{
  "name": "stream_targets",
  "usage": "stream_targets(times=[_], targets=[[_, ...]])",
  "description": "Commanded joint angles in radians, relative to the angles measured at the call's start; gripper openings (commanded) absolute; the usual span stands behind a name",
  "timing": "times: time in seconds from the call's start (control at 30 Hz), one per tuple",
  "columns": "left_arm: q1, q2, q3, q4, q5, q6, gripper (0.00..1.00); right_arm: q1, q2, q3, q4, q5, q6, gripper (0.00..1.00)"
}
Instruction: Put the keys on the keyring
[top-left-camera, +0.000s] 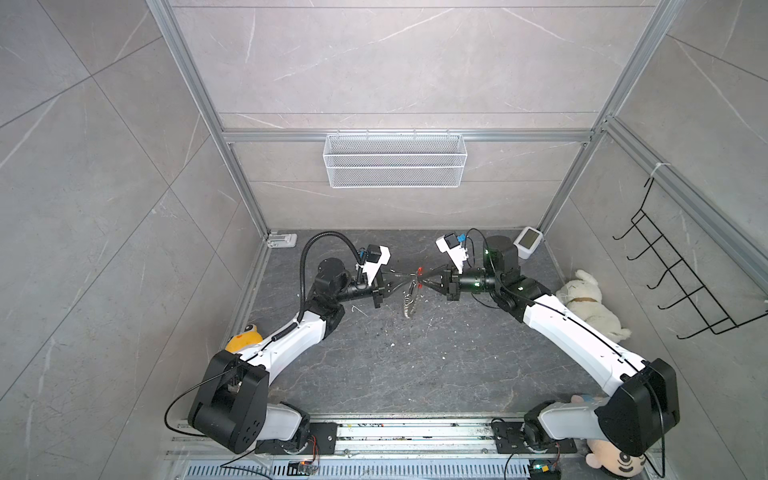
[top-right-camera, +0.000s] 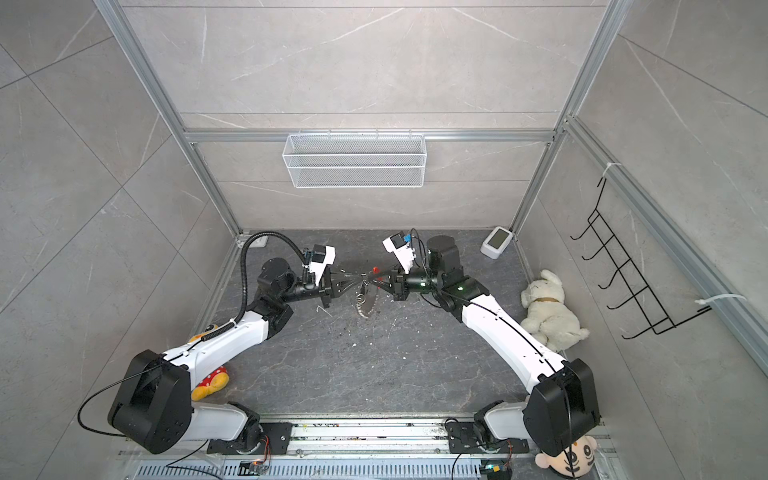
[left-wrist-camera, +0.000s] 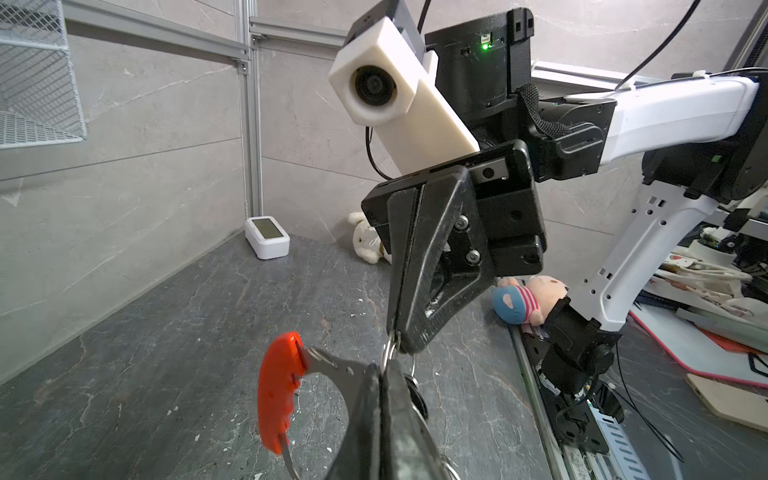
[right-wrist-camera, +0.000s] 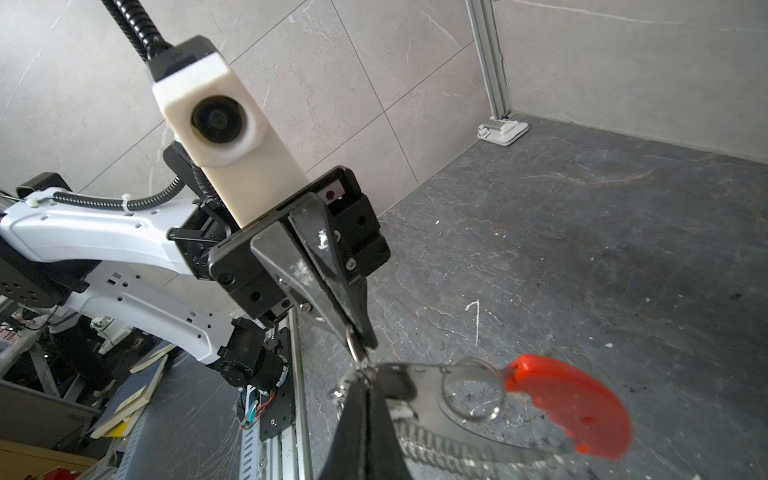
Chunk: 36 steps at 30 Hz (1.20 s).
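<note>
The keyring (top-left-camera: 411, 300) hangs in mid-air over the middle of the floor, a metal loop with a red plastic bar (right-wrist-camera: 573, 409) and strung silver pieces (top-right-camera: 365, 305). My left gripper (top-left-camera: 405, 277) is shut on its metal arm (left-wrist-camera: 332, 365) beside the red bar (left-wrist-camera: 276, 395). My right gripper (top-left-camera: 424, 284) comes in from the opposite side. Its tips almost touch the left ones and are shut on a small silver ring (left-wrist-camera: 388, 353) at the same spot. A black piece (left-wrist-camera: 415, 399) behind the left fingers may be the keys. I cannot tell for sure.
A white mesh basket (top-left-camera: 395, 160) hangs on the back wall and a black hook rack (top-left-camera: 681, 274) on the right wall. On the floor are a white plush dog (top-left-camera: 590, 303), a white display box (top-left-camera: 528, 241), a yellow plush (top-left-camera: 245, 334) and a small bent white wire (top-left-camera: 356, 308).
</note>
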Motion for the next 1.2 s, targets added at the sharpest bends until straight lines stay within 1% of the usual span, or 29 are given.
stream_targets(times=[0.0,0.17,0.43,0.53,0.63,0.8,0.93,1.0,1.07,1.17], targets=[[0.002,-0.047,0.005,0.112,-0.024,-0.02,0.0,0.0,0.012,-0.018,0.028,-0.018,0.009,0.0],[0.002,-0.047,-0.007,0.184,-0.049,-0.062,0.0,0.003,0.015,-0.032,0.054,-0.022,0.027,0.0],[-0.005,-0.012,-0.03,0.345,-0.063,-0.174,0.0,0.004,0.045,-0.056,0.153,-0.051,0.1,0.0],[-0.01,0.002,-0.042,0.372,-0.065,-0.191,0.0,0.008,0.05,-0.051,0.177,-0.048,0.119,0.0],[-0.011,0.002,-0.06,0.381,-0.072,-0.187,0.0,0.008,0.04,-0.044,0.163,-0.033,0.11,0.0],[-0.009,-0.021,-0.059,0.309,-0.078,-0.154,0.0,-0.021,-0.027,-0.066,0.076,0.029,0.045,0.14],[-0.009,-0.033,-0.044,0.254,-0.065,-0.132,0.0,-0.053,-0.064,-0.088,0.089,0.003,0.059,0.19],[-0.009,-0.033,-0.041,0.248,-0.07,-0.131,0.0,-0.054,-0.068,-0.09,0.119,-0.026,0.088,0.24],[-0.009,-0.03,-0.036,0.247,-0.075,-0.138,0.0,-0.048,-0.068,-0.091,0.151,-0.04,0.114,0.29],[-0.008,-0.015,-0.032,0.275,-0.075,-0.164,0.0,-0.024,-0.057,-0.081,0.157,-0.035,0.11,0.33]])
